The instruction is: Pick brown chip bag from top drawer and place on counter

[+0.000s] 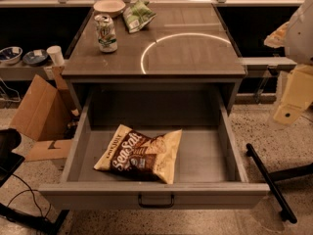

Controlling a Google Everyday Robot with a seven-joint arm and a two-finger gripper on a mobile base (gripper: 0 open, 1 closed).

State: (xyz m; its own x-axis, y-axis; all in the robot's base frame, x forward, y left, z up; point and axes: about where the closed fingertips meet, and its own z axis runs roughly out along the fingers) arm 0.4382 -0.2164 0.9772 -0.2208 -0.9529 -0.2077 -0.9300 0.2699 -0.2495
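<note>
The brown chip bag (139, 154), pale yellow with a dark brown panel and "Sea Salt" lettering, lies flat on the floor of the top drawer (203, 158), left of centre. The drawer is pulled fully open, with its dark handle (155, 200) on the front panel. The counter (195, 58) with a white arc is right above it. My gripper (292, 103) is at the right edge of the view, beside the counter's right front corner, above and to the right of the drawer and well away from the bag. It holds nothing that I can see.
On the counter's back left stand a soda can (106, 33), a green-and-white bag (138, 14) and a bowl (109, 6). A cardboard box (41, 111) sits left of the drawer. A black bar (271, 180) lies on the floor to the right.
</note>
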